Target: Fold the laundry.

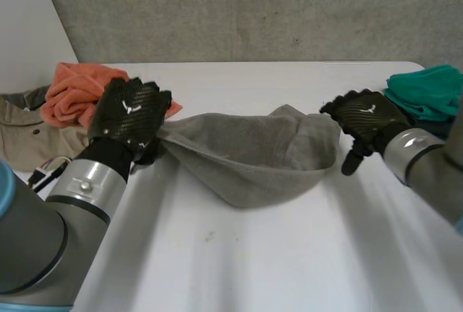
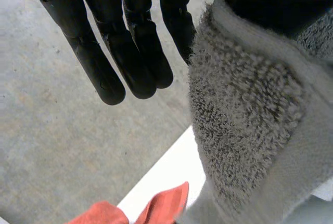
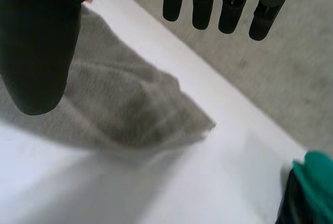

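— What's crowding the white bench [image 1: 289, 254]?

— A beige garment [image 1: 25, 135] is sprawling over the left edge, and an orange cloth [image 1: 72, 91] is bunching up against it. A teal cloth [image 1: 427, 91] is sitting at the far right corner. The orange one is lying just behind the left hand [image 1: 130, 113], and the teal one just behind the right hand [image 1: 365, 116].

— And how are the hands sitting?

— The left one is turning its back upward, pinching the left corner of the grey towel [image 1: 253, 156] against its thumb while the other fingers are hanging straight. The right one is hovering slack, fingers straight and thumb pointing down, grasping nothing.

— So where's the towel lying?

— It's stretching from the left hand's pinch and sagging across the middle of the bench. Its right end is lying just beside the right hand's fingertips, under that palm's reach.
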Robot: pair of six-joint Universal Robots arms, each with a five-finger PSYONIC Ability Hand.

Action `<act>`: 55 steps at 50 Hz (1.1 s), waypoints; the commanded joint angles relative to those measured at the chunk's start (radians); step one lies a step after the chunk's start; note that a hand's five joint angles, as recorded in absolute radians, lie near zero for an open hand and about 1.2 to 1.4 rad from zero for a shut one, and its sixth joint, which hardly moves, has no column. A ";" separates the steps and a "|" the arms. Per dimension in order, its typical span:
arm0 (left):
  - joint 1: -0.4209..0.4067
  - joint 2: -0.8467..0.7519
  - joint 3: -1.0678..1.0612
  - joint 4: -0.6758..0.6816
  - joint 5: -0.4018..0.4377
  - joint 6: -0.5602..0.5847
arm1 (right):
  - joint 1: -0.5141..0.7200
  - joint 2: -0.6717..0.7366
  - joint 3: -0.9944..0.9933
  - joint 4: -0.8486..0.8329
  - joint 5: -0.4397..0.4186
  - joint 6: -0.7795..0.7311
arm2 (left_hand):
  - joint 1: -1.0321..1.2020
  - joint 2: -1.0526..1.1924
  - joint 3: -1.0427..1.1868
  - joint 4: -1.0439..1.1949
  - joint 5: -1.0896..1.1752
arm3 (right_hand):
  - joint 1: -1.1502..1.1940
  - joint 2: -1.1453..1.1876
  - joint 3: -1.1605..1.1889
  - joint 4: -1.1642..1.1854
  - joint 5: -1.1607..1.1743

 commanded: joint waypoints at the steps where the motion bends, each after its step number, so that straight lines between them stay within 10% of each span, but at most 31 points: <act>1: -0.017 0.022 0.106 -0.099 0.000 -0.059 | -0.101 0.022 -0.007 0.106 -0.120 -0.011 | 0.234 0.197 0.201 0.195 0.242 | -0.049 -0.022 -0.019 -0.027 0.000; 21: -0.073 0.071 0.387 -0.291 -0.008 -0.163 | -0.003 0.318 -0.026 -0.313 -0.108 0.142 | 0.234 0.197 0.201 0.195 0.242 | 0.092 0.118 0.121 0.113 0.141; 33: -0.083 0.139 0.438 -0.348 -0.009 -0.200 | 0.034 0.447 -0.198 -0.388 0.039 0.142 | 0.234 0.197 0.201 0.195 0.242 | 1.116 1.142 1.145 1.137 1.165; 55: 0.270 0.208 0.300 -0.412 0.095 -0.188 | -0.210 -0.289 -0.203 0.032 -0.160 -0.013 | 0.234 0.197 0.201 0.195 0.242 | 1.116 1.142 1.145 1.137 1.165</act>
